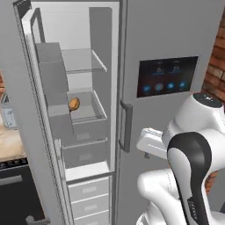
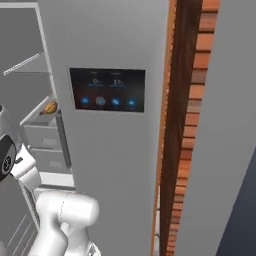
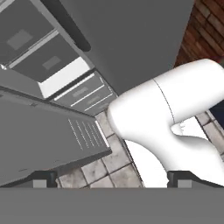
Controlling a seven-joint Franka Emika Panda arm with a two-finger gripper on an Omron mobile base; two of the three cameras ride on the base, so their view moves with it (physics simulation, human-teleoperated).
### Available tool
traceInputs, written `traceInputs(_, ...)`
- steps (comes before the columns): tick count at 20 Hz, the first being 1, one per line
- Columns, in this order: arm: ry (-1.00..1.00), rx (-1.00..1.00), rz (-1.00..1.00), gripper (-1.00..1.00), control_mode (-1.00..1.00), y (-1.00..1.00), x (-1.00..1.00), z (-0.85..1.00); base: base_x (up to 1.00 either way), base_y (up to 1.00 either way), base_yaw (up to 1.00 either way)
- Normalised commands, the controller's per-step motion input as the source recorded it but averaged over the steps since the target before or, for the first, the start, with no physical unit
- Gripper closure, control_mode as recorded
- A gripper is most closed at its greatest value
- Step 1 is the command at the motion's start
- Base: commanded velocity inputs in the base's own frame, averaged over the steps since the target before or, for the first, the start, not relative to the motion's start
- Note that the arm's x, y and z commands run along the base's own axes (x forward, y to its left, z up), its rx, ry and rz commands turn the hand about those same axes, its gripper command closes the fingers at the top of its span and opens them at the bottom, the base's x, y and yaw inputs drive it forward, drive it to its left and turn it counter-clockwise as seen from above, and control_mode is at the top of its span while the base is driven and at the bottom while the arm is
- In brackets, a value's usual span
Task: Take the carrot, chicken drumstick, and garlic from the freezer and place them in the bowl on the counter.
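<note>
The fingers (image 3: 112, 180) stand wide apart with nothing between them; their two dark tips rise at the bottom corners of the hand view, one tip (image 3: 43, 179) on one side and the other well apart from it. They point down toward a tiled floor (image 3: 114, 162) at the foot of the fridge, close to the bottom edge of the open freezer door (image 3: 43, 140).

Above the floor, in the same view, the freezer's lower drawers (image 3: 81, 94) show as grey fronts stacked one over another.

From the left base view, the freezer (image 1: 83, 114) is the tall narrow section on the left, its door swung open toward the near left. Inside are a clear shelf (image 1: 83, 61) up high, a grey bin (image 1: 88, 112) below it, another drawer under that, and white drawers at the bottom. One rounded golden-brown to orange thing, the chicken drumstick (image 1: 74, 103) as far as can be told, lies at the left end of that bin, partly hidden behind the door's grey bins. The same thing shows in the right base view (image 2: 50, 107) at the far left.

To the right of the freezer stands the wider grey fridge door (image 1: 171, 39) with a dark display panel (image 1: 167, 77) and a vertical handle (image 1: 126, 126). A brick wall (image 2: 192, 125) lies right of the fridge.

At the far left edge, a kitchen counter (image 1: 9, 143) carries a grey appliance (image 1: 6, 112).
</note>
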Motion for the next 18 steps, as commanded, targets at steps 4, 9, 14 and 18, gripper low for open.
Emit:
traceInputs(4,0.0,0.0,0.0,-1.0,1.0,0.0,0.0,0.0,0.55,0.29,0.0)
traceInputs(9,0.0,0.0,0.0,-1.0,1.0,0.0,0.0,0.0,-0.07,0.58,0.0)
traceInputs(14,0.0,0.0,0.0,-1.0,1.0,0.0,0.0,0.0,0.0,0.01,0.0)
traceInputs(18,0.0,0.0,0.0,-1.0,1.0,0.0,0.0,0.0,0.16,0.0,0.0)
